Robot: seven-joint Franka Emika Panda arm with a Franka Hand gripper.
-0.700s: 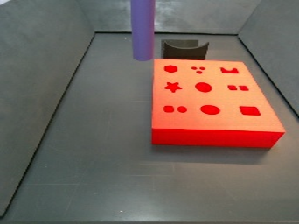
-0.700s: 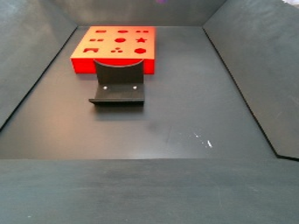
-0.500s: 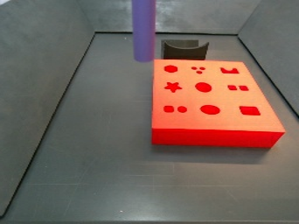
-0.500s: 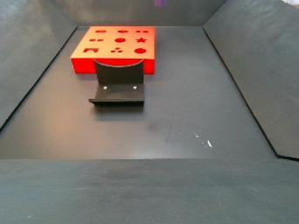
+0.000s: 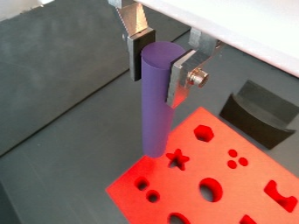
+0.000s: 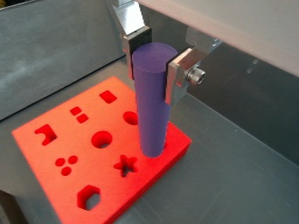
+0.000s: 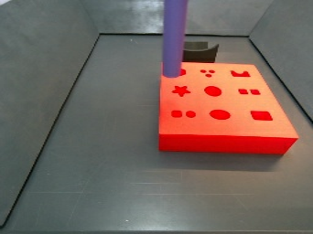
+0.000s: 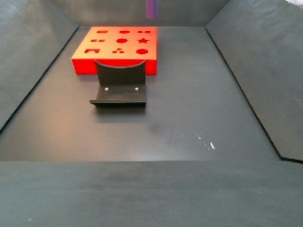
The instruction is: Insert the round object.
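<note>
Round object point(image 5: 156, 96), a smooth purple cylinder, hangs upright, clamped near its top between the silver fingers point(image 5: 136, 28) of the gripper point(image 5: 163, 54); jaws closed on it in both wrist views. In a side view the peg point(image 7: 174, 37) hangs over the far-left corner region of the red block point(image 7: 226, 123), its lower end level with a hole there; contact with the block cannot be told. Red block sits toward the far end of the dark worktop point(image 7: 110, 183), its top cut with star, round, square and hexagon holes. Dark grey block with a curved notch point(image 8: 120, 86) lies just beside the red block's edge.
</note>
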